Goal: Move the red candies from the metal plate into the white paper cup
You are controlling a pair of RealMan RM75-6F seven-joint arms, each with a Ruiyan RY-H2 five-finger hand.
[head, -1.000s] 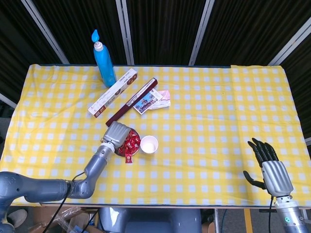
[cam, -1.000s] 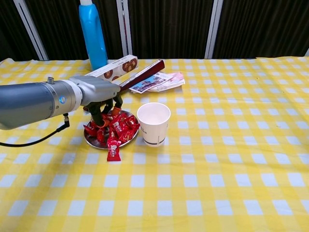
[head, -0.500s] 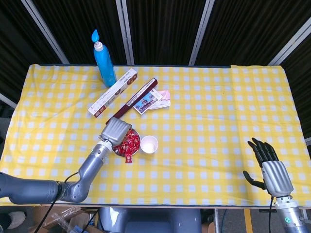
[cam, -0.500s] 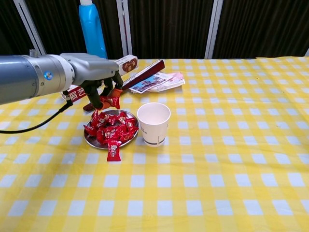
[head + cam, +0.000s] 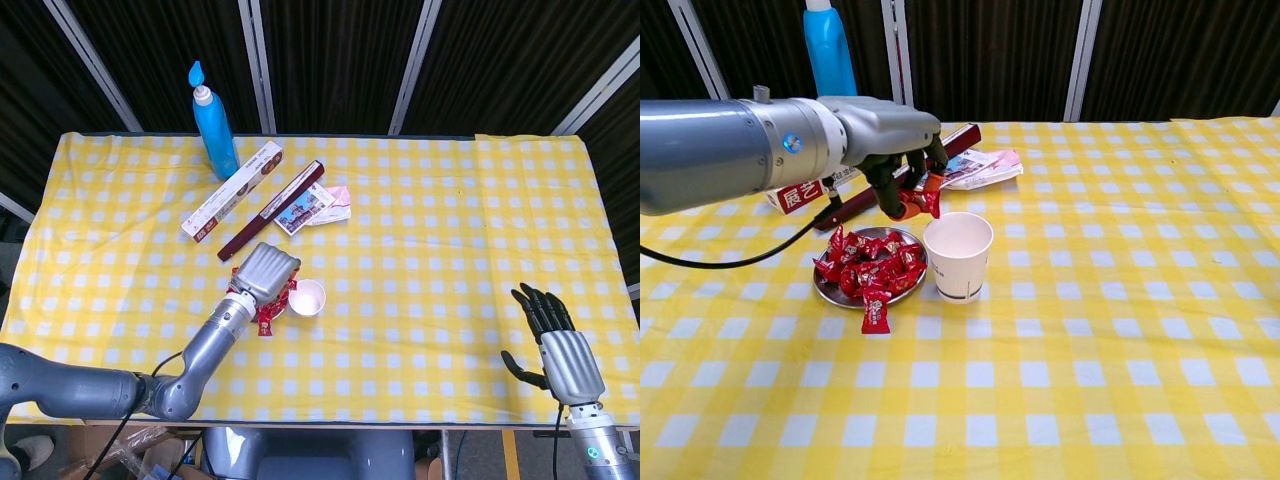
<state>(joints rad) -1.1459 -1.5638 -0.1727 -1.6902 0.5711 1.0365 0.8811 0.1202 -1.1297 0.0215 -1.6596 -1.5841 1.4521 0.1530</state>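
Your left hand [image 5: 902, 160] has lifted off the metal plate [image 5: 826, 292] and swung right since a second ago; it now pinches one red candy [image 5: 928, 201] in its fingertips, hanging just above and left of the rim of the white paper cup [image 5: 959, 256]. A second ago the same hand was down among the candies on the plate, half a second ago it was rising with the piece. So pick is done, carry nearly done.

Candy not yet over the cup mouth, judged from the chest view. Go a bit further right, then release. A drop from here could hit the rim or fall back to the plate.

Rest of the red candies [image 5: 868, 268] sit piled on the plate, left of the cup and close beside it; one loose candy [image 5: 875, 314] hangs off the near edge onto the counter [image 5: 1090, 350]. Cup looks empty, many trips left.

Your right hand [image 5: 552, 338] rests at the near right of the counter, fingers spread, holding nothing, unchanged.
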